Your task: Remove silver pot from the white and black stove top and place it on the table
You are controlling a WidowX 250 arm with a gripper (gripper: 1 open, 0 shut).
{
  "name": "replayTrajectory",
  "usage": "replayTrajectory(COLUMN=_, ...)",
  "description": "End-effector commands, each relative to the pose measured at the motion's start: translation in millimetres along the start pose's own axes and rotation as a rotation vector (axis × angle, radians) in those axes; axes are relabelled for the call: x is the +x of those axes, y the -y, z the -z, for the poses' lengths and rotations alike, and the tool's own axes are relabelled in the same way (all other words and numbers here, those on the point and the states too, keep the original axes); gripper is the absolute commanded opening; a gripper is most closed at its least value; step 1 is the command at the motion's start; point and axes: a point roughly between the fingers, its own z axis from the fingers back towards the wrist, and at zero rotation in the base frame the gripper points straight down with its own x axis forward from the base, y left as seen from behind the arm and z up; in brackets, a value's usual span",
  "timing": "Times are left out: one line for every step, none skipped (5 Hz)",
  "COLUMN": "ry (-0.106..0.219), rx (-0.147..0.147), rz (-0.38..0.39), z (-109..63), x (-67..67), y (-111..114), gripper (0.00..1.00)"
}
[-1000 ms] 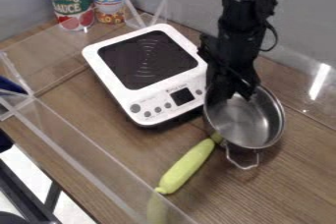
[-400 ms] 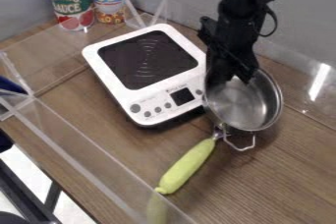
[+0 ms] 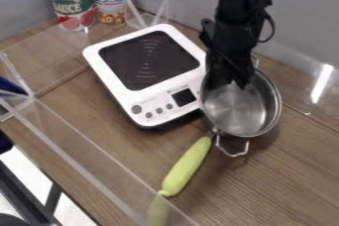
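The silver pot (image 3: pixel 245 111) is just right of the stove top (image 3: pixel 111 75), its left rim close to the stove's button panel (image 3: pixel 172 102). It looks slightly tilted, with a wire loop handle (image 3: pixel 232 149) pointing toward the front. My gripper (image 3: pixel 225 81) comes down from above and is shut on the pot's far-left rim. The stove's black glass centre (image 3: pixel 149 56) is bare. The brown wood-grain table (image 3: pixel 284 175) lies under everything; I cannot tell whether the pot's base touches it.
A yellow-green elongated object (image 3: pixel 187 167) lies on the table in front of the pot. Two cans (image 3: pixel 73 0) stand at the back left. Clear acrylic walls (image 3: pixel 79 161) run along the table's edges.
The gripper, still shut on the rim, has shifted the pot a little back and left, closer to the stove's corner. The pot's front handle has swung left.
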Motion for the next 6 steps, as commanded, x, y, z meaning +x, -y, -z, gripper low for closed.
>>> replayTrajectory(ry=0.083, rx=0.061, rz=0.033, z=-29.5, x=2.8, y=-18, gripper=0.00)
replayTrajectory(ry=0.096, rx=0.064, rz=0.062, z=-26.8, x=-0.4, y=-18, gripper=0.00)
replayTrajectory(ry=0.103, rx=0.071, rz=0.059, z=-23.5, x=-6.9, y=-18, gripper=0.00)
replayTrajectory(ry=0.101, rx=0.069, rz=0.070, z=-33.0, x=8.1, y=-7, gripper=0.00)
replayTrajectory(ry=0.104, rx=0.061, rz=0.082, z=-36.7, x=25.5, y=9, gripper=0.00)
replayTrajectory(ry=0.112, rx=0.034, rz=0.157, z=-25.3, x=33.2, y=35, gripper=1.00)
